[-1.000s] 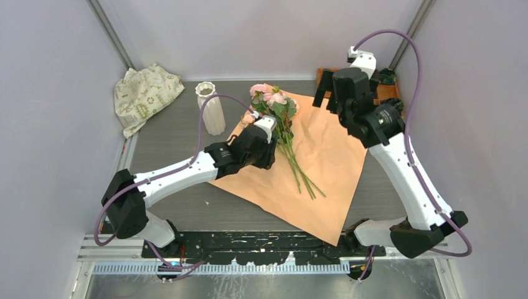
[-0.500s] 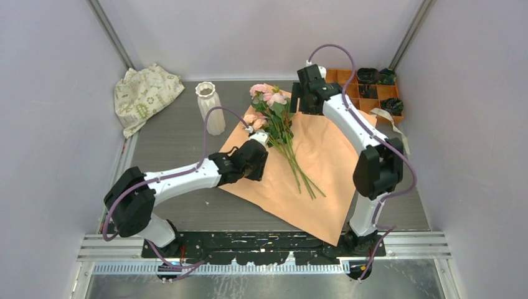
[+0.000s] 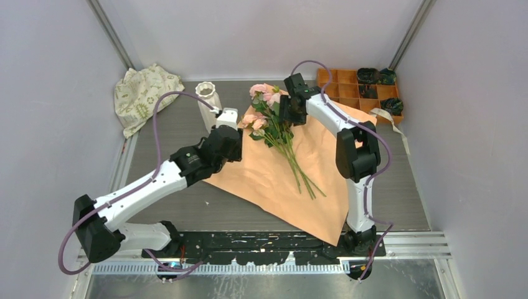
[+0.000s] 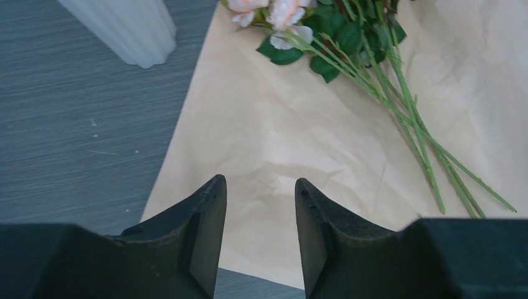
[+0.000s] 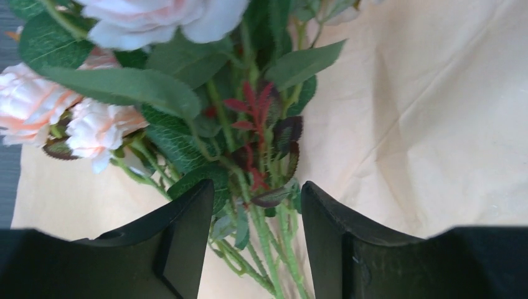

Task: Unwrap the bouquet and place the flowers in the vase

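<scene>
Found the orange paper [image 3: 324, 162] spread flat on the table [image 3: 168, 143], with the flowers [image 3: 277, 128] lying loose across it, blooms at the far end. Saw the vase [image 3: 207, 93] upright just beside the paper's left edge, rim visible from above only, base only in the left wrist view. Confirmed from the wrist cameras alone: right gripper [image 5: 257, 187] spread, straddling the stems under the leaves; left gripper [image 4: 260, 184] spread over bare paper, holding nothing.

one vase [image 3: 206, 99], one paper sheet [image 3: 324, 168], one bag [image 3: 144, 93]
</scene>
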Motion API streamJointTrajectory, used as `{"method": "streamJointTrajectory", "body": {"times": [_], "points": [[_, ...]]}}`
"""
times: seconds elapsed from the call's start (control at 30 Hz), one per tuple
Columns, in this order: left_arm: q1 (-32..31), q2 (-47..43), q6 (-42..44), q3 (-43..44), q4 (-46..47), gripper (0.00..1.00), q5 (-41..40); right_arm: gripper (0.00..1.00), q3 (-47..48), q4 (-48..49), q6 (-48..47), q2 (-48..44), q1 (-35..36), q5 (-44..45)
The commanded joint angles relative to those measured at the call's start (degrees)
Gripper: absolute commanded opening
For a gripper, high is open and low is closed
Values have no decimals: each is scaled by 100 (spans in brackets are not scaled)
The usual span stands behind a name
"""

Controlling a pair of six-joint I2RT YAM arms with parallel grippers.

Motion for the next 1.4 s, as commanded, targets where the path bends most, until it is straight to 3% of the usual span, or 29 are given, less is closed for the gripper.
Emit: {"method": "streamJointTrajectory", "body": {"times": [0.0, 0.23, 0.57, 0.8, 0.87, 0.9, 1.37], "points": [[257, -443, -23, 193, -298, 46, -412, 59, 328, 222, -6, -81, 171, -108], [302, -921, 51, 473, -568, 49, -869, 57, 433, 127, -127, -15, 246, 101], [330, -1174, 247, 994, -688, 51, -1218, 37, 975, -8, -223, 580, 237, 324], [337, -1097, 276, 1049, -655, 51, -1199, 34, 1091, -54, -218, 831, 236, 382], [339, -1062, 300, 1074, -662, 51, -1206, 20, 1177, -112, -215, 886, 237, 454], [341, -1044, 309, 1096, -671, 51, -1219, 4, 1220, -159, -204, 888, 237, 493], [385, -808, 325, 1430, -592, 54, -1076, 1, 541, 21, -245, -1420, 237, 516]]}}
